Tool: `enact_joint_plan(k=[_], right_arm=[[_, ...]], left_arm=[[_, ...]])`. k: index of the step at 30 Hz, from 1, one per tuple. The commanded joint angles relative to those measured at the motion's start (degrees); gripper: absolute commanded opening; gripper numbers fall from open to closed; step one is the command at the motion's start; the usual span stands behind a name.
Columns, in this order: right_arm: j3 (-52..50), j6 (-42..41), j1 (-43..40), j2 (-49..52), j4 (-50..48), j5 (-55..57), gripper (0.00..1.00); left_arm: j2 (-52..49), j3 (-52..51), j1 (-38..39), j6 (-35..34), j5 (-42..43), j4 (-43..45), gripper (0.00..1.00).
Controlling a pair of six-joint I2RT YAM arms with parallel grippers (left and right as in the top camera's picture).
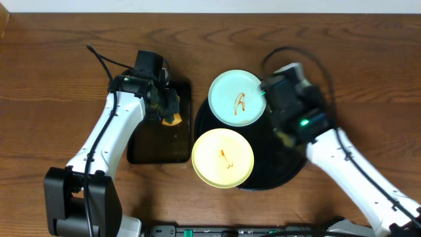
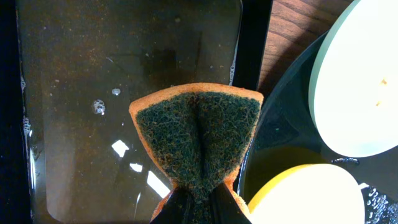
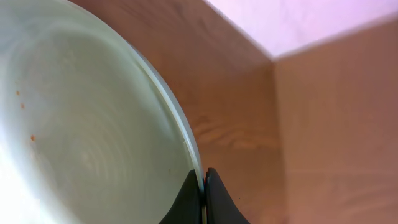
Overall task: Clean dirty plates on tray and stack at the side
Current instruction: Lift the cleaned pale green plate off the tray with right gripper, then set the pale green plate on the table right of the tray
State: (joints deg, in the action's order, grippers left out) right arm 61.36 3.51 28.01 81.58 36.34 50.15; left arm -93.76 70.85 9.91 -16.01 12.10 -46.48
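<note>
A mint-blue plate (image 1: 237, 97) with an orange sauce smear sits at the far side of the round black tray (image 1: 281, 172). My right gripper (image 1: 268, 92) is shut on a third plate's rim; the wrist view shows the rim (image 3: 180, 134) pinched between the fingers (image 3: 204, 186). A pale yellow plate (image 1: 222, 158) with a small smear lies at the tray's front left and also shows in the left wrist view (image 2: 308, 196). My left gripper (image 1: 170, 108) is shut on a folded orange sponge with a green scrub face (image 2: 199, 134), held over the rectangular tray. The third plate is mostly hidden in the overhead view.
A smaller black rectangular tray (image 1: 158, 138) holding brownish water (image 2: 124, 74) lies left of the round tray. The wooden table (image 1: 52, 85) lies around both trays. A pale wall edge shows in the right wrist view (image 3: 298, 25).
</note>
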Motion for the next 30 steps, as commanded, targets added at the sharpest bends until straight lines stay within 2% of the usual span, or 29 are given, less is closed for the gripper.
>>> enact_joint_plan(k=[1, 9, 16, 22, 30], right_arm=[[1.16, -10.32, -7.72, -0.76, -0.13, -7.82, 0.01], [1.14, -21.22, -30.53, -0.72, -0.13, -28.92, 0.01], [1.07, -22.38, -48.09, 1.57, 0.22, -40.15, 0.01], [1.07, -22.32, -56.26, 7.19, -0.26, -45.22, 0.01], [1.07, -18.36, -60.22, 15.15, -2.32, -53.51, 0.01]], left_arm=[[1.38, 0.20, -0.09, 0.92, 0.37, -0.22, 0.08], [1.38, 0.20, -0.09, 0.92, 0.37, -0.22, 0.07], [1.38, 0.20, -0.09, 0.92, 0.37, -0.22, 0.07], [1.38, 0.20, -0.09, 0.92, 0.37, -0.20, 0.08], [1.38, 0.20, -0.09, 0.92, 0.37, -0.22, 0.07]])
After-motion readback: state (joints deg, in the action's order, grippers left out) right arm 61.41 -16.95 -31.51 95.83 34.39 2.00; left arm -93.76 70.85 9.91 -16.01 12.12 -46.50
